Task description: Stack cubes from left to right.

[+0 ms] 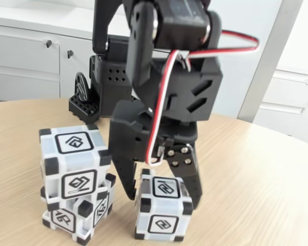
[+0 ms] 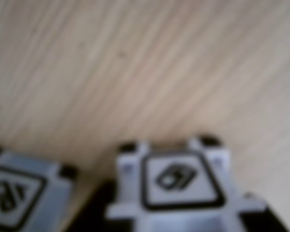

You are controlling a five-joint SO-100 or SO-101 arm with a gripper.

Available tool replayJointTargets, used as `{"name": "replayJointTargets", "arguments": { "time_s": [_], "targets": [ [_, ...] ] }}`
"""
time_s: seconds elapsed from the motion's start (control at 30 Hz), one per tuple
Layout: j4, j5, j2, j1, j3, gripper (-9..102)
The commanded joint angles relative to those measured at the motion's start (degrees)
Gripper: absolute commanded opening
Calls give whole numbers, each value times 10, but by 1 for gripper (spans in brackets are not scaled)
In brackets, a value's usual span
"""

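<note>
In the fixed view two cubes are stacked at the left, the upper cube (image 1: 74, 161) sitting slightly skewed on the lower cube (image 1: 78, 215). A third cube (image 1: 162, 210) rests on the wooden table just right of the stack. My black gripper (image 1: 164, 200) reaches down from behind, with one finger pressed to each side of this third cube, shut on it. The blurred wrist view shows that cube (image 2: 179, 183) close up at the bottom centre. Another cube (image 2: 14, 193) sits at its lower left.
The arm's black base (image 1: 100, 87) stands at the back of the round wooden table (image 1: 256, 179). White cabinets (image 1: 25, 56) line the wall behind. Bare tabletop stretches to the right of the third cube, and the stack stands a finger's width from my left finger.
</note>
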State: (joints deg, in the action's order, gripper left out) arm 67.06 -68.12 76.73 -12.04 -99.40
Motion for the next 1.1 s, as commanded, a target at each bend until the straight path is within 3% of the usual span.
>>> {"name": "replayJointTargets", "arguments": {
  "time_s": [0.0, 0.4, 1.07],
  "targets": [
    [4, 8, 8, -4, 13, 19],
    [-2, 55, 11, -4, 20, 16],
    [5, 223, 10, 18, 189, 16]
  ]
}}
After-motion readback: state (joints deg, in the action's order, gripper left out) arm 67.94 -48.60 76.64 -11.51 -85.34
